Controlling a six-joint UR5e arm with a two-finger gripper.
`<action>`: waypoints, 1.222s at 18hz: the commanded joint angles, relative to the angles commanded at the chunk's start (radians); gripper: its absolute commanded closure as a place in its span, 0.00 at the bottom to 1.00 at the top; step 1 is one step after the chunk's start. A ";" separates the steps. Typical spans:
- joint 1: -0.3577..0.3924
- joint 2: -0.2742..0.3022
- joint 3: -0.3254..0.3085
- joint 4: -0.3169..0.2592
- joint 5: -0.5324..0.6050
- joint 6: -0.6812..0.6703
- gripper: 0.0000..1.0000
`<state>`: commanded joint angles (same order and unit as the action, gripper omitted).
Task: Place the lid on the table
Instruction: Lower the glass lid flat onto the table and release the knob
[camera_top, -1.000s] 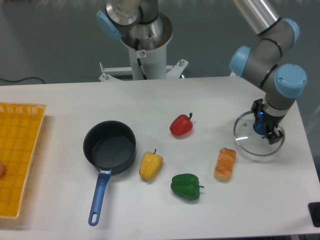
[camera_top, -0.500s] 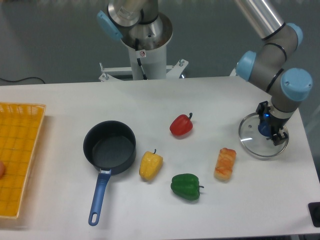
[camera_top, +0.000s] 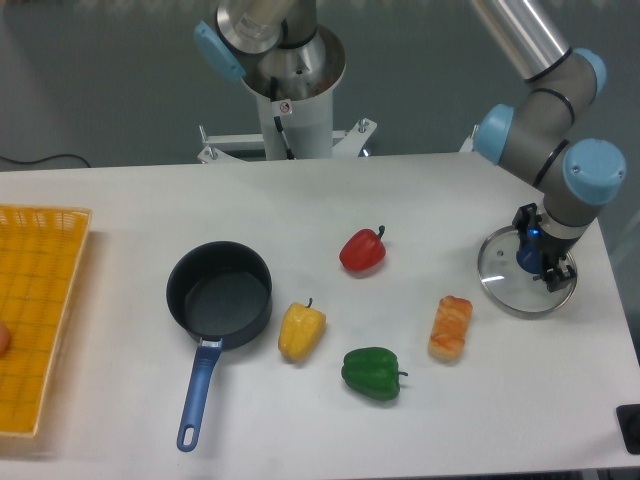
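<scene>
White bench (camera_top: 150, 210); yellow tray (camera_top: 35, 315) at left edge; dark saucepan (camera_top: 219, 295) left of centre, blue handle toward front edge; red (camera_top: 362, 250), yellow (camera_top: 301, 331), green (camera_top: 372, 373) peppers mid-bench; bread piece (camera_top: 450, 327) right of them; glass lid (camera_top: 505, 283) near right edge.

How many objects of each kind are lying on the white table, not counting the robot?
Peppers: 3, the red pepper, the yellow pepper and the green pepper
Saucepan: 1
Glass lid: 1
Bread piece: 1
Yellow tray: 1
Total: 7
</scene>
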<state>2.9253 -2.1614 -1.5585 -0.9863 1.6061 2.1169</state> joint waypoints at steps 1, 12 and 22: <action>0.000 -0.002 0.002 0.000 0.000 0.002 0.39; 0.003 -0.015 0.005 0.029 -0.031 0.000 0.40; 0.006 -0.018 0.005 0.034 -0.031 0.000 0.39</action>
<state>2.9314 -2.1798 -1.5539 -0.9526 1.5754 2.1169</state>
